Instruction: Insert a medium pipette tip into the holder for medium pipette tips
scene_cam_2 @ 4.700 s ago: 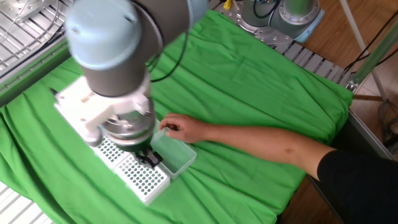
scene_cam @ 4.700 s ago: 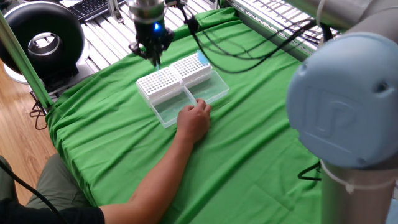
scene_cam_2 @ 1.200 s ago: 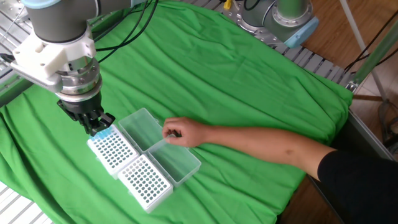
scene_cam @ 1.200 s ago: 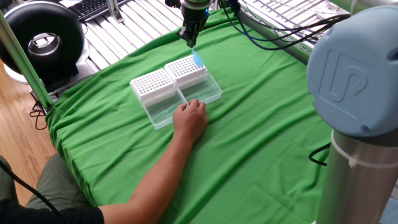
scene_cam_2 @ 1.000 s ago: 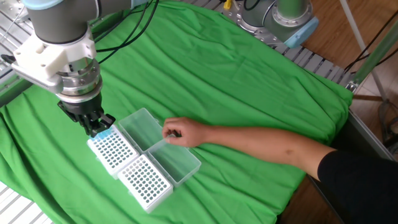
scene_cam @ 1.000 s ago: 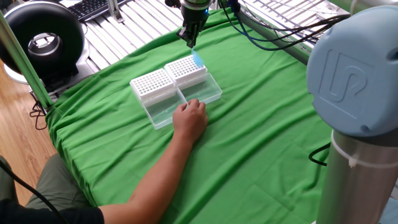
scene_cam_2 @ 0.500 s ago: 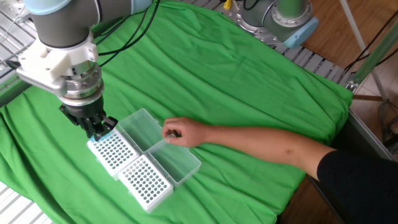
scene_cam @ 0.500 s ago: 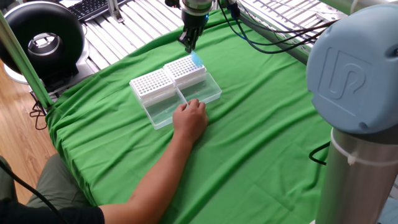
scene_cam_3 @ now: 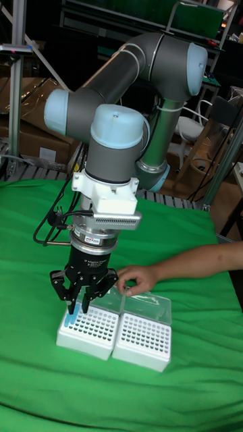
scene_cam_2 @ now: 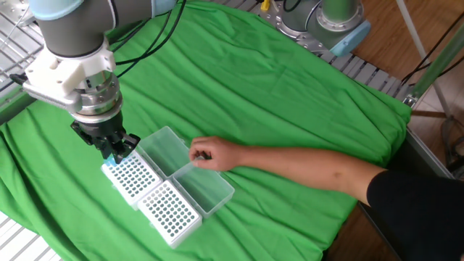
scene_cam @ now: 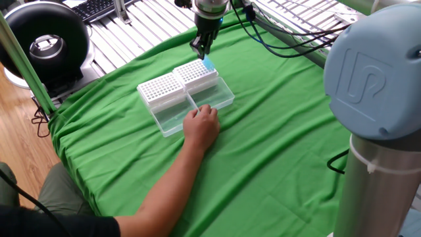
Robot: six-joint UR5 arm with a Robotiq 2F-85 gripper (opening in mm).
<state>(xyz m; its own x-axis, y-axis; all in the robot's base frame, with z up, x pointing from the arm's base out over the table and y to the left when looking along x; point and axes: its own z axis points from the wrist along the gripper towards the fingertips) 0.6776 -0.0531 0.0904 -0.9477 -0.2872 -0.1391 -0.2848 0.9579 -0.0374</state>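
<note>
Tall fixed view: black two-finger gripper (scene_cam_3: 79, 305) narrowly parted over taller white gridded rack (scene_cam_3: 90, 333); blue tip visible by the fingers; other views show fingertips.

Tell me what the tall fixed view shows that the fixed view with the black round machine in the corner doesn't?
Only the tall fixed view shows the gripper head-on, its fingers over the corner holes of the white rack, and the arm's whole elbow. Only the other view shows the black round machine, a keyboard, and the person's knee. Both show two white racks side by side, their clear lids, the person's hand and the green cloth.
</note>
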